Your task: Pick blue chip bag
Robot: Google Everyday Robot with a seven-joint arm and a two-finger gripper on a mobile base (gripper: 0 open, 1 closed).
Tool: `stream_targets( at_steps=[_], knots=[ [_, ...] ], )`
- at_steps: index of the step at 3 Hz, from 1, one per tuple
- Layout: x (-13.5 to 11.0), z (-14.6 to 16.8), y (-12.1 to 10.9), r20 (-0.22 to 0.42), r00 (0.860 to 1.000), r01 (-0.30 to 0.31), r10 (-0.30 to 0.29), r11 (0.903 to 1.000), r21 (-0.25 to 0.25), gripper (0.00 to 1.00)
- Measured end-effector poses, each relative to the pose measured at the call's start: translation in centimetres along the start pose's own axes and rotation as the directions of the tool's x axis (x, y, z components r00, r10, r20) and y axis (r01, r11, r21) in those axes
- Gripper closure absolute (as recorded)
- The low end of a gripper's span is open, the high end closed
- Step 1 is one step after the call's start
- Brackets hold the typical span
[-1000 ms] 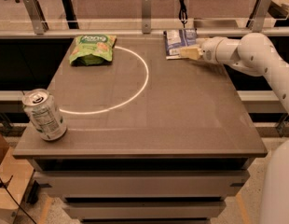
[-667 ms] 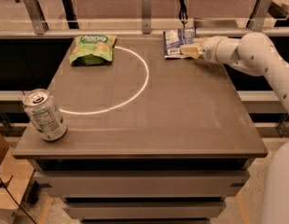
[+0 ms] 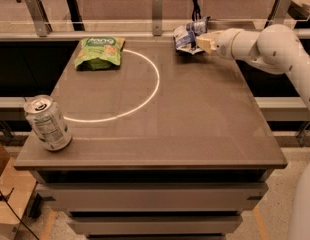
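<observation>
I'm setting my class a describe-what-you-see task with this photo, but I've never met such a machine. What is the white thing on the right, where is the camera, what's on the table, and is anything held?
The white jointed thing reaching in from the right is a robot's single arm. At its end is the tool, two fingers that close like tongs; it is at the table's far edge, right of centre. The one camera looks down on the brown table from its near side. A green chip bag lies at the far left, a drink can stands at the near left corner, and a white ring is marked on the top. The tool is closed on the blue chip bag, which looks bunched up and partly lifted.
</observation>
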State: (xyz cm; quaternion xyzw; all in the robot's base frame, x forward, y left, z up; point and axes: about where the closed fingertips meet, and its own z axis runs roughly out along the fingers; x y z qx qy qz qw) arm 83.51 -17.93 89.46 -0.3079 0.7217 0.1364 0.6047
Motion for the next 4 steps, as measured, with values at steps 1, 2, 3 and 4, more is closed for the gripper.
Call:
stream_targets(
  at_steps=[1, 2, 3, 4],
  knots=[
    [-3.6, -1.1, 1.0, 0.039, 0.999, 0.034, -0.033, 0.9989, -0.033, 1.0],
    [-8.6, -3.1, 1.9, 0.093, 0.989, 0.12, -0.115, 0.9918, -0.045, 1.0],
    [-14.6, -5.6, 2.6, 0.152, 0.965, 0.224, -0.215, 0.9737, -0.043, 1.0],
    [-14.9, -5.8, 2.6, 0.156, 0.963, 0.229, -0.22, 0.9726, -0.042, 1.0]
  ],
)
